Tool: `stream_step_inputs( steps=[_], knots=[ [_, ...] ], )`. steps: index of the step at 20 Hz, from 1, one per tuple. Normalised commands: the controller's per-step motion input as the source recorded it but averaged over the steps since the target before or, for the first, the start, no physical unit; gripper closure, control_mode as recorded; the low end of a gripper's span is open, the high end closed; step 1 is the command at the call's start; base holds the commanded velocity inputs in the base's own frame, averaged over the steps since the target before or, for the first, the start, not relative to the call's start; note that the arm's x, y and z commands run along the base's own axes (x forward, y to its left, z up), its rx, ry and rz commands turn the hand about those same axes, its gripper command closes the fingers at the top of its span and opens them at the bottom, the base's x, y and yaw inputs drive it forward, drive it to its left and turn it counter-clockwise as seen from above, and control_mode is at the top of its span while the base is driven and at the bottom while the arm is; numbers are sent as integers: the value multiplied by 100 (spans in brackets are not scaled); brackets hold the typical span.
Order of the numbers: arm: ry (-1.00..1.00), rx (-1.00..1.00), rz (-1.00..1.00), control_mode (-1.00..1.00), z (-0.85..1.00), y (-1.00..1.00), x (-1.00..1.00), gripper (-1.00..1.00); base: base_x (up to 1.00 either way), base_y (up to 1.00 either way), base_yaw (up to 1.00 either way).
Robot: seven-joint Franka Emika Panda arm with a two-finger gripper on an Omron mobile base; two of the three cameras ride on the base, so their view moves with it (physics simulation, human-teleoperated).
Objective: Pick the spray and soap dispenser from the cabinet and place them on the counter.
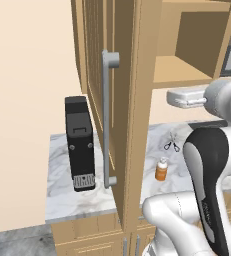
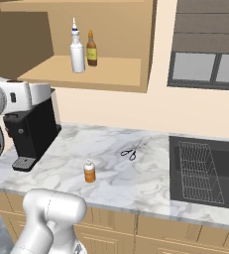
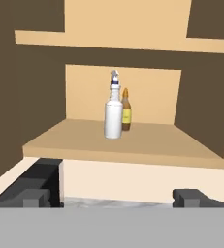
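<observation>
The spray [image 2: 77, 51] stands upright on the open cabinet's [image 1: 132, 100] lower shelf, white body, blue-and-white trigger head, and a brown bottle with a yellow label [image 2: 91, 48] is tucked just beside it toward the back wall. The hand view looks straight at the pair. Down on the counter [image 2: 150, 178], the little orange soap dispenser [image 2: 89, 171] is upright on the marble, with small scissors [image 2: 130, 154] lying near it toward the wall. The gripper [image 3: 114, 197] hangs out in front of the shelf, fingers spread wide apart with nothing between them. A black coffee machine [image 1: 80, 143] sits at the counter's left end.
</observation>
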Motion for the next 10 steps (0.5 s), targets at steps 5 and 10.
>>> stream_step_inputs(
  steps=[5, 10],
  knots=[
    [2, 0, 0, -100, 27, 3, 4, -100, 0, 0, 0],
    [9, 0, 0, -100, 19, 0, 11, -100, 0, 0, 0]
  ],
)
